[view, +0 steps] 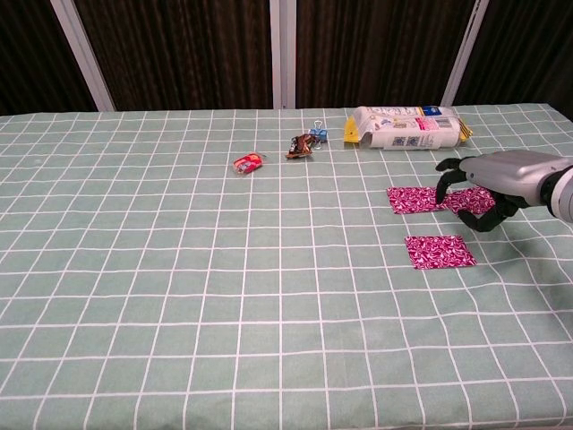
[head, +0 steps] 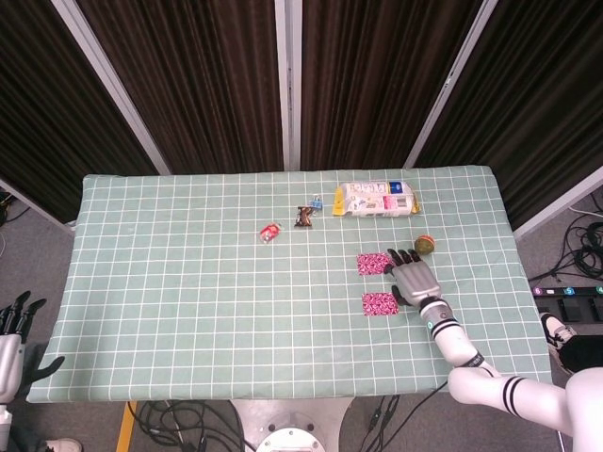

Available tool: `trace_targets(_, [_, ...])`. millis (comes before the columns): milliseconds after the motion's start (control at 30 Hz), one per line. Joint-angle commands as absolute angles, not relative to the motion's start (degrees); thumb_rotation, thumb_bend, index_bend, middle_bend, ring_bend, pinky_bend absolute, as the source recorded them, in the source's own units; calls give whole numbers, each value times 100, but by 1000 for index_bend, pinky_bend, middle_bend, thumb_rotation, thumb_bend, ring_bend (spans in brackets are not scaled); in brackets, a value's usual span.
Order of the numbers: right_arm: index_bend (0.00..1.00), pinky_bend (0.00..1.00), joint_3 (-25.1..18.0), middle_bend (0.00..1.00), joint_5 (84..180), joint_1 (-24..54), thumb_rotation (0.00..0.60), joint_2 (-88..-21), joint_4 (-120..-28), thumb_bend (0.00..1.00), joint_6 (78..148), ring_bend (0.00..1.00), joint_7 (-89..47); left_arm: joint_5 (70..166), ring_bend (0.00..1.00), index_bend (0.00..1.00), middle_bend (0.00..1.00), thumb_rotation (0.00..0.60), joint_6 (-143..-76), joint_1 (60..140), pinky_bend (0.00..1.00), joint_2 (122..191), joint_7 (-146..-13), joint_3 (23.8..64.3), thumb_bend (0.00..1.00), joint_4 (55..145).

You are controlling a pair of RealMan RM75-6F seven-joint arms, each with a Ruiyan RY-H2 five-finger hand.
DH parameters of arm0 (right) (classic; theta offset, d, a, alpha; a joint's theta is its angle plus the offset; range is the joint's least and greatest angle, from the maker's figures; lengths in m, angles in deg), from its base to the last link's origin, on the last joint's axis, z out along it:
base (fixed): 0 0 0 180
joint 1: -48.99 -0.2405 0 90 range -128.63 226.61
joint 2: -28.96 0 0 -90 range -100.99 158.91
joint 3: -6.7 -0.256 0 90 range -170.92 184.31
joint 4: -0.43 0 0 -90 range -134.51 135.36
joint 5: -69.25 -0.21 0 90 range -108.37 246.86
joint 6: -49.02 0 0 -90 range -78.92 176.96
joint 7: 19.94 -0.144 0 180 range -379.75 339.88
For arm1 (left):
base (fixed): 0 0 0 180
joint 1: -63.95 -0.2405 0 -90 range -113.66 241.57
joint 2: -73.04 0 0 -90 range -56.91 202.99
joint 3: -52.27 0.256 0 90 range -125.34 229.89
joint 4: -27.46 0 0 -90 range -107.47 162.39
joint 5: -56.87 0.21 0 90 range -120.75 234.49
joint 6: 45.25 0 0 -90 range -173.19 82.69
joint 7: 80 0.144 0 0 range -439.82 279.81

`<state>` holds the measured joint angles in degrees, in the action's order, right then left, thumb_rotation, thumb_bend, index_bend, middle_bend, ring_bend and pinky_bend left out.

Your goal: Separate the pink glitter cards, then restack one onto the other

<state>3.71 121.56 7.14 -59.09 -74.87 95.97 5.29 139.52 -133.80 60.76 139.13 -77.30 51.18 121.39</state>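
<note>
A rectangular table covered in a pale green cloth with a white grid pattern (head: 188, 311) fills the middle of the room. Behind it hang dark brown pleated curtains (head: 212, 85), divided by slanting white metal poles (head: 113, 89). The grey floor (head: 565, 240) shows at both sides, with black cables (head: 584, 250) trailing over it on the right and more beneath the table's near edge.
</note>
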Motion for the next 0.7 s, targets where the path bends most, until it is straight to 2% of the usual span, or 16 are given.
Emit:
trace_targets(33, [278, 0, 246, 18, 12200, 674, 552, -5986, -7408, 275, 9718, 0, 556, 13951, 132, 197, 154, 600, -13379, 6078, 137, 13913, -7722, 5116, 56, 12140])
trace_targets(100, [278, 0, 153, 20, 12078, 580, 561, -6142, -7221, 195, 9732, 0, 715, 13947, 132, 197, 154, 600, -13375, 6079, 137, 13910, -7719, 5117, 56, 12145])
trace_targets(167, [279, 0, 68, 21, 11919, 476, 568, -6303, -7023, 167, 9688, 0, 863, 13937, 132, 197, 154, 600, -13372, 6076, 137, 13903, -7718, 5117, 56, 12147])
trace_targets(433, [280, 0, -168, 21, 11247, 11, 576, -6977, -6107, 164, 9359, 0, 1491, 13866, 132, 197, 154, 600, -13332, 6058, 137, 13903, -7736, 5127, 57, 12126])
trace_targets(700, [280, 0, -129, 21, 10819, -198, 570, -7269, -5722, 164, 9170, 0, 1973, 13823, 133, 197, 154, 600, -13306, 6051, 138, 13922, -7775, 5124, 57, 12082])
